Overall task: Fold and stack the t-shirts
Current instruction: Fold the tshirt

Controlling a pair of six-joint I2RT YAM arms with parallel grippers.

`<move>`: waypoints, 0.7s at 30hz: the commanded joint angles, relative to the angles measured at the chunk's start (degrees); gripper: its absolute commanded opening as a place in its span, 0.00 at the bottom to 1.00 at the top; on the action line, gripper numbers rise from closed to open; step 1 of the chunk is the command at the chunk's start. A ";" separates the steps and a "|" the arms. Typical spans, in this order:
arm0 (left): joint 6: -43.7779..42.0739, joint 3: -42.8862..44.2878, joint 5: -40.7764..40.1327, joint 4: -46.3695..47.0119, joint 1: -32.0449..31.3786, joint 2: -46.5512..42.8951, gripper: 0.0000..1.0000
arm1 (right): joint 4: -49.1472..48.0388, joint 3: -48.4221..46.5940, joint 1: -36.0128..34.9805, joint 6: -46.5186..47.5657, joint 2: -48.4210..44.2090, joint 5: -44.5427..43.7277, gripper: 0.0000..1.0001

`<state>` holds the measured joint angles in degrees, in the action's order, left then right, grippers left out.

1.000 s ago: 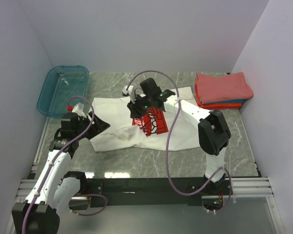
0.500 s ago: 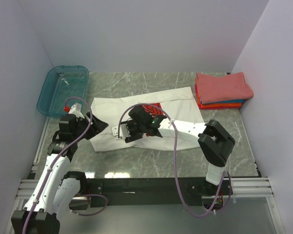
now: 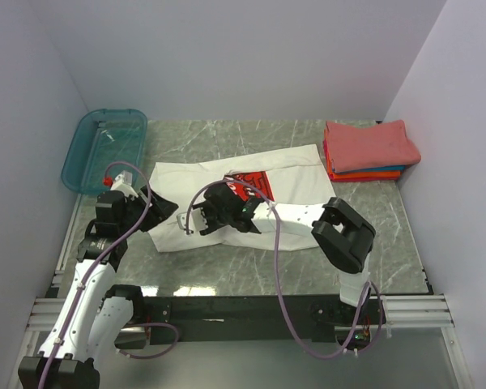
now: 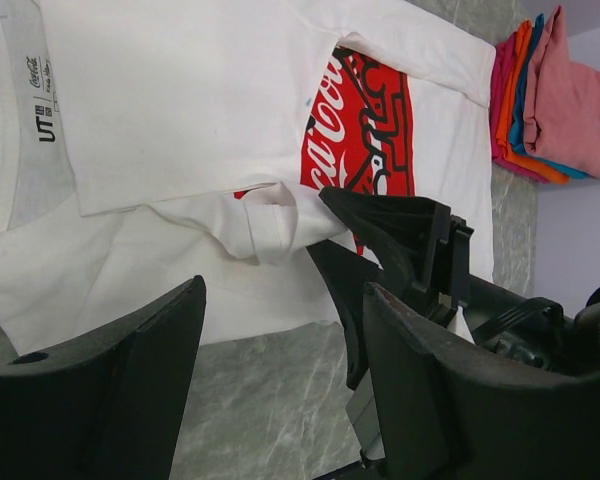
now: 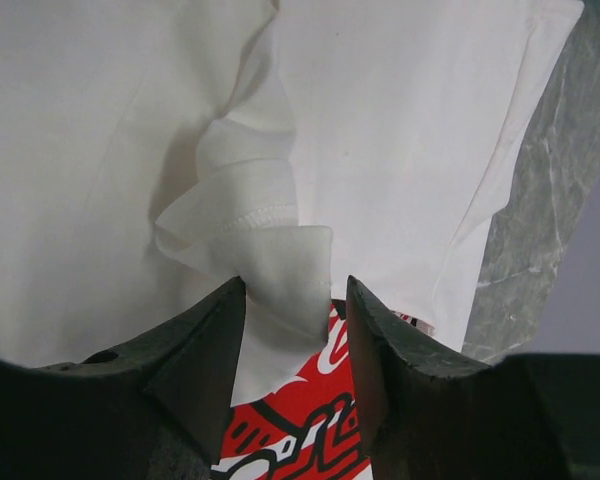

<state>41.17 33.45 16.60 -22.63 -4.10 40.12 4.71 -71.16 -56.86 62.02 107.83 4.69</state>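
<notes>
Remote inspection, fold in progress.

**Location.** The white tee point(image 3: 296, 166) lies spread across the middle of the table point(image 3: 251, 267), its red chest print point(image 4: 365, 130) partly covered by cloth folded over it. The finished stack point(image 3: 368, 146) of coral, orange and blue tees sits at the upper right, well apart from the white one.

**End effectors.**
- The left gripper point(image 3: 158, 207) hovers over the tee's left edge. Its jaws are wide apart and there is nothing between them.
- The right gripper point(image 5: 292, 300) is at centre frame, with its fingers either side of a bunched sleeve hem point(image 5: 250, 240). The jaws stand parted. I cannot tell whether they are pinching the cloth or merely straddling it.

**Handling assessment.**
- I judge the tee to be light, thin, limp cotton. It will drape, drag and crease rather than hold a shape.
- It should not slip on the pads, but a single layer can pull free.
- The garment is not fragile. The risk is a crooked fold, not damage.

**Where to grip.**
- The stitched hem at the sleeve is the firmest purchase, as the doubled seam gives the pads something to bite.
- For the next fold I would take the tee at two points along one edge, near the collar label point(image 4: 42, 100) and at the bottom hem. That way the panel lifts flat instead of sagging in the middle.
</notes>
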 commanded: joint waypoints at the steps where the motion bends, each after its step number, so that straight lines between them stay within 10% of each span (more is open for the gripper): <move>1: -0.65 1.97 0.10 0.66 -0.21 0.13 0.70 | -1.81 -2.93 -0.36 -0.32 1.15 -0.03 0.51; 9: -0.65 1.71 0.54 1.19 -0.21 0.40 0.70 | 3.28 -7.24 1.31 -9.54 0.45 7.42 0.09; 21: 0.40 0.12 6.34 7.25 -0.21 7.94 0.59 | 10.93 -16.20 9.30 -29.22 4.13 17.98 0.07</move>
<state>41.39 33.43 19.79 -19.55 -4.23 46.26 13.23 -83.40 -49.32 40.16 110.06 18.76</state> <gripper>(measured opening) 0.600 0.069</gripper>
